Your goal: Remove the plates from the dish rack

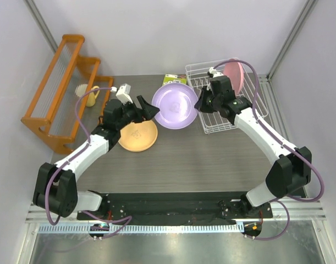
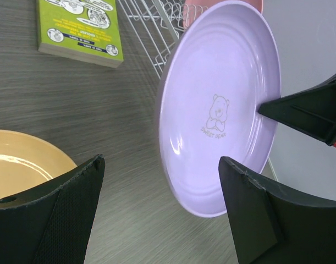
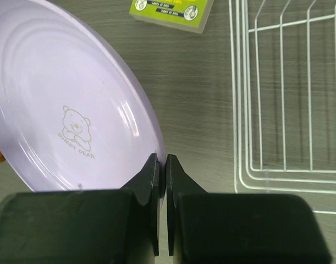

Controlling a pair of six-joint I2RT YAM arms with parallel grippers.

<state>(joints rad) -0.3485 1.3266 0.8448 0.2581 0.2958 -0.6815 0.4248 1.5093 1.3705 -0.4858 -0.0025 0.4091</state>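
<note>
"SWEET BEAR" under bear drawing, lilac plate [image 2: 222,104]

I see the lilac plate [image 2: 222,110] is smooth, shiny plastic. The yellow plate [image 2: 25,159] shines too. The dish rack [image 3: 283,176] is thin white wire. The table [image 2: 74,110] looks dull, like grey wood. The booklet [image 2: 77,27] is glossy paper.

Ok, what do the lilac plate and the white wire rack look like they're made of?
Lilac plate: probably plastic, smooth semi-gloss, going by soft highlights, moulded rings and a printed bear. White wire rack: thin rods, likely metal under a white coating; even white colour, welded-looking grid.
</note>
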